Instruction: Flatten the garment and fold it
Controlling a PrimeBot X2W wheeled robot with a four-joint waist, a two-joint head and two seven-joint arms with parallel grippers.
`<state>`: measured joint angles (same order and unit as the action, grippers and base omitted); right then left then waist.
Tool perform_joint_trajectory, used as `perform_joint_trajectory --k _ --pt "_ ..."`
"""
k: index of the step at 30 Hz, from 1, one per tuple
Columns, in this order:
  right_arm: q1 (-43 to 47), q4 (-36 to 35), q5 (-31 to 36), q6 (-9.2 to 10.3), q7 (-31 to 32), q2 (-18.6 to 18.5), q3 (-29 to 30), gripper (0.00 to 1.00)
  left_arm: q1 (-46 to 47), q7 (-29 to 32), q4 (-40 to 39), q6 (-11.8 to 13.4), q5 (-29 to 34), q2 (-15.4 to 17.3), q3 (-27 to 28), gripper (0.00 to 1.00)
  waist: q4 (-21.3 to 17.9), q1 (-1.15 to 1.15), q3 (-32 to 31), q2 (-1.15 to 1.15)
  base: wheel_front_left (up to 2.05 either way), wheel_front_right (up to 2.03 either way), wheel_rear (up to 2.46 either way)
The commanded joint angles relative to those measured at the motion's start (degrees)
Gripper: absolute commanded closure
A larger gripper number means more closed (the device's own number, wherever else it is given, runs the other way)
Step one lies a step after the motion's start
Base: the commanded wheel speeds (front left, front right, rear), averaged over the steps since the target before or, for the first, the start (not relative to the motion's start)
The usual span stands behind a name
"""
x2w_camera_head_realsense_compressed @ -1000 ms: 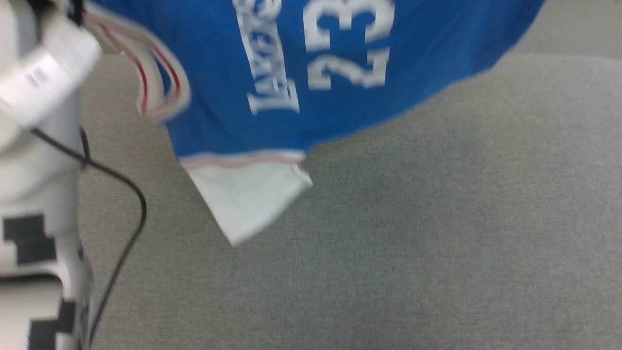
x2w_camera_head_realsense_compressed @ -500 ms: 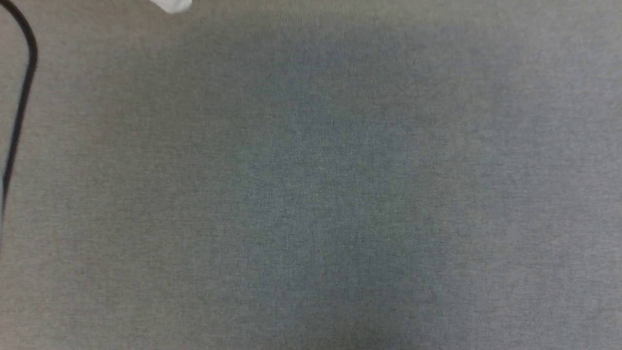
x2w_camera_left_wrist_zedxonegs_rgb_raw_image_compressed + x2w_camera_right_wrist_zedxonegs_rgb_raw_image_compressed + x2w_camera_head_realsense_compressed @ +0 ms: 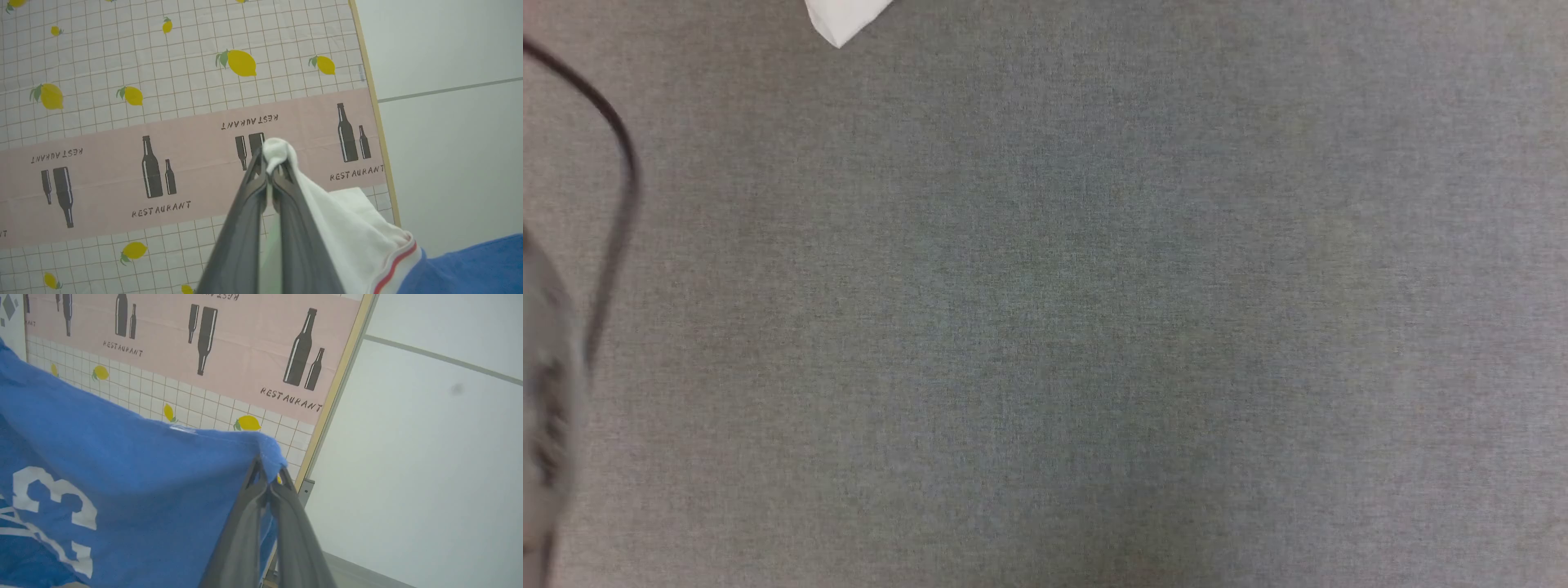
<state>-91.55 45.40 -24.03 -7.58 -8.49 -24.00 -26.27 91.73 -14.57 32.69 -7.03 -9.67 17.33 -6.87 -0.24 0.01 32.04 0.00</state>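
The garment is a royal-blue T-shirt with white sleeves, held up in the air by both arms. In the left wrist view my left gripper (image 3: 268, 169) is shut on the tip of a white sleeve (image 3: 347, 232) with red stripe trim, and blue cloth (image 3: 474, 267) trails off at the lower right. In the right wrist view my right gripper (image 3: 267, 475) is shut on a corner of the garment (image 3: 122, 469), whose blue body with a white number 3 (image 3: 49, 494) hangs to the left. In the head view a white sleeve tip (image 3: 845, 16) pokes in at the top edge.
The grey fabric work surface (image 3: 1094, 327) spreads below in the head view, with a black cable (image 3: 617, 212) and a blurred pale forearm at the left edge. Behind the grippers stands a panel with lemon and bottle prints (image 3: 163, 102), framed in wood, beside a plain white wall (image 3: 449, 122).
The head view has shifted: the blue garment that lay across its top a second ago is now out of frame except for a white tip. The cable and forearm edge sit differently at the left.
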Motion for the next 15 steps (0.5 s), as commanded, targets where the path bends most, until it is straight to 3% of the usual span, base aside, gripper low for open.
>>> perform_joint_trajectory --k 1,15 --pt "2.59 0.60 -0.91 0.09 -0.83 0.32 -1.25 1.00 -4.34 -0.41 -1.32 -0.07 -0.46 -0.14 0.40 1.00 0.07 -0.01 -1.06 0.00 0.00 0.00 0.00" --pt "29.21 -2.59 -11.23 0.09 -5.08 -3.49 -14.41 1.00 -49.13 -0.42 -22.15 -0.04 -1.51 -2.05 7.82 1.00 2.46 -0.01 -13.92 0.00 0.00 0.00 0.00"
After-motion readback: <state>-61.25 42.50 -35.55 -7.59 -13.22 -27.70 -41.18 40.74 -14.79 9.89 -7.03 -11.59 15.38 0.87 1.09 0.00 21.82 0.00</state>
